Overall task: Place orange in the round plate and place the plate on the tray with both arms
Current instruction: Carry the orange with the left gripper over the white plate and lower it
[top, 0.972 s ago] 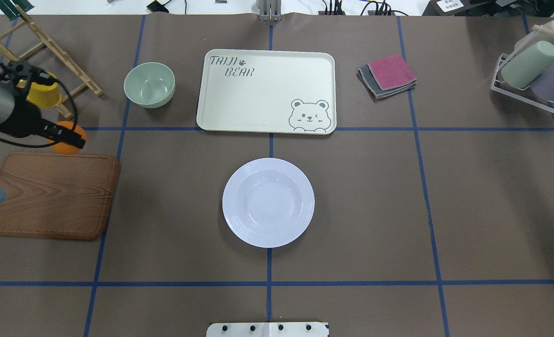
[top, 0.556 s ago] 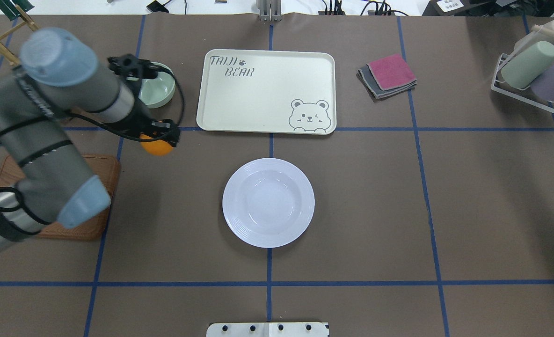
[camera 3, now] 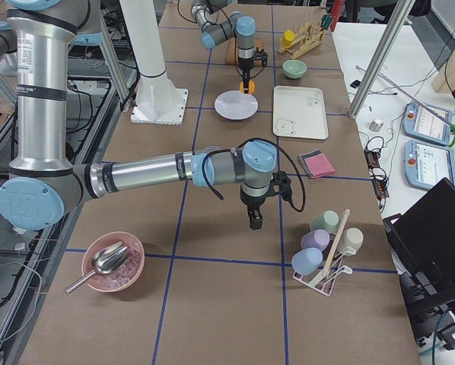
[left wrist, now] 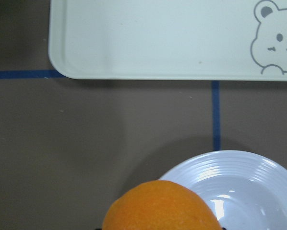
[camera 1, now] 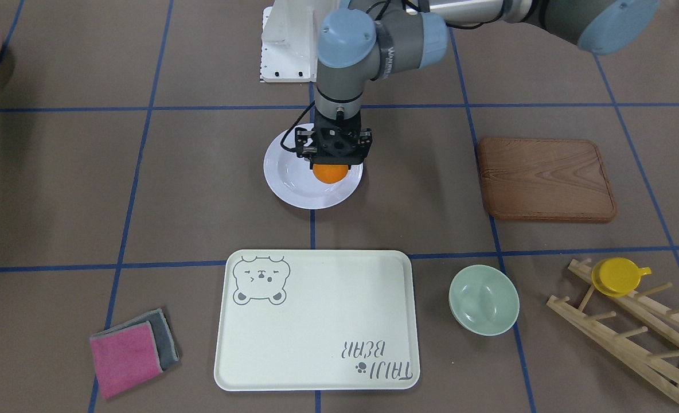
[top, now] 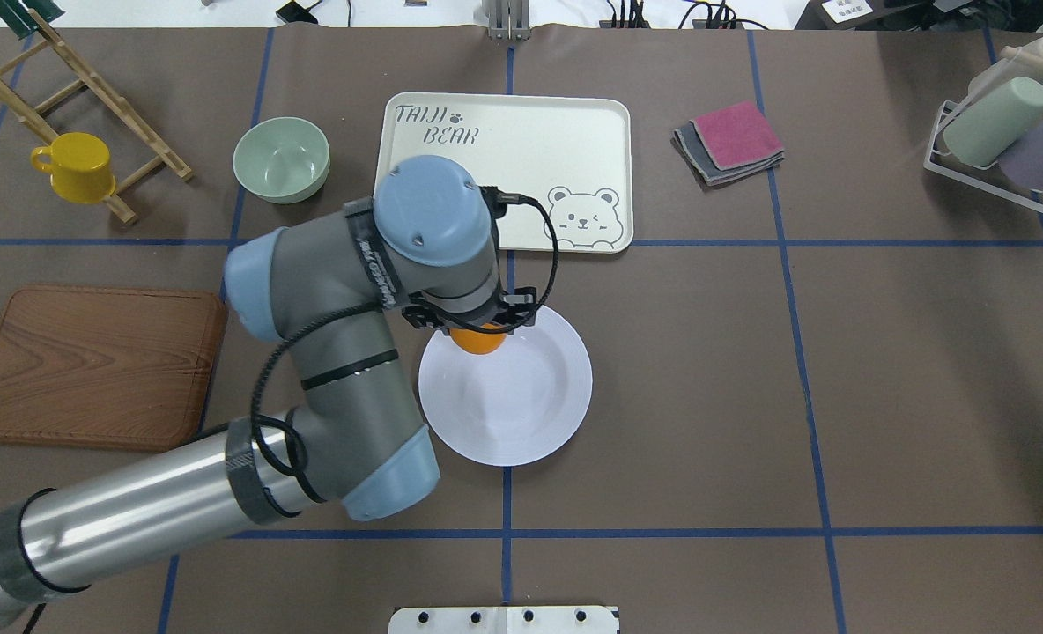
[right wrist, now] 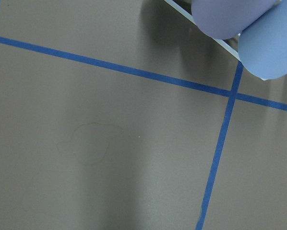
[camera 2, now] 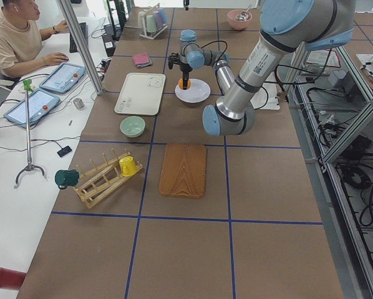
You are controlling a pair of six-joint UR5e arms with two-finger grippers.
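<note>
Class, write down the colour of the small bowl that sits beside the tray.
Pale green; the bowl shows best in the overhead exterior view.

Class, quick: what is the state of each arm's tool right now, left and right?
Left tool: shut on the orange, over the round plate.
Right tool: empty, but whether open or shut cannot be told; it shows only in a side view.
</note>
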